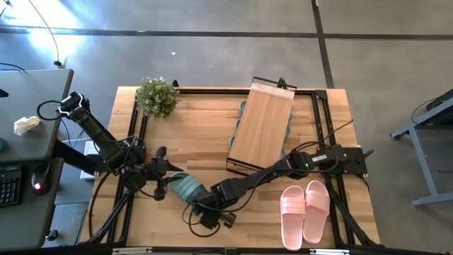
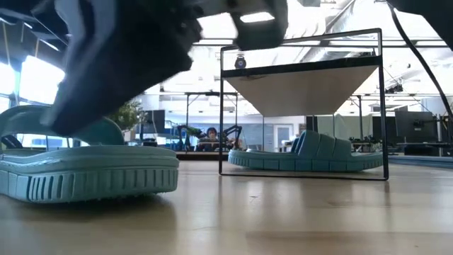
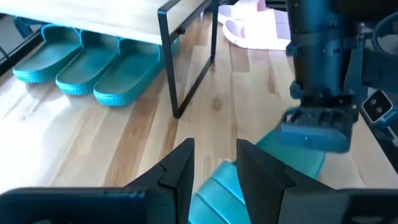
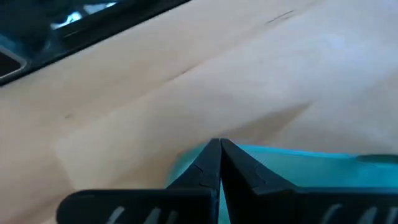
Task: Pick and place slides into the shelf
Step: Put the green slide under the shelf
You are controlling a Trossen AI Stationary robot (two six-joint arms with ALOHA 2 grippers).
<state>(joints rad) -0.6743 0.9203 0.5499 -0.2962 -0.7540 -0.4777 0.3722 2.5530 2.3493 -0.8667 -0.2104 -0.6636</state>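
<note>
One green slide lies sole-down on the table near its near edge, between my two grippers. My left gripper is part open, and its fingers hang above the slide's ridged strap. My right gripper is shut at the slide's other end. The shelf stands mid-table, with three green slides side by side beneath it. The pink pair rests on the table to the right of the shelf's near end. My right gripper lays its shut fingertips against the slide's end that faces the right arm, slanting down from above. The slide stays flat on its sole. No part of the slide shows between the fingers.
A potted plant sits at the table's far left corner. The shelf's dark frame leg stands just beyond the slide. Bare tabletop lies between the plant, the shelf and the slide. Cables run along both table sides.
</note>
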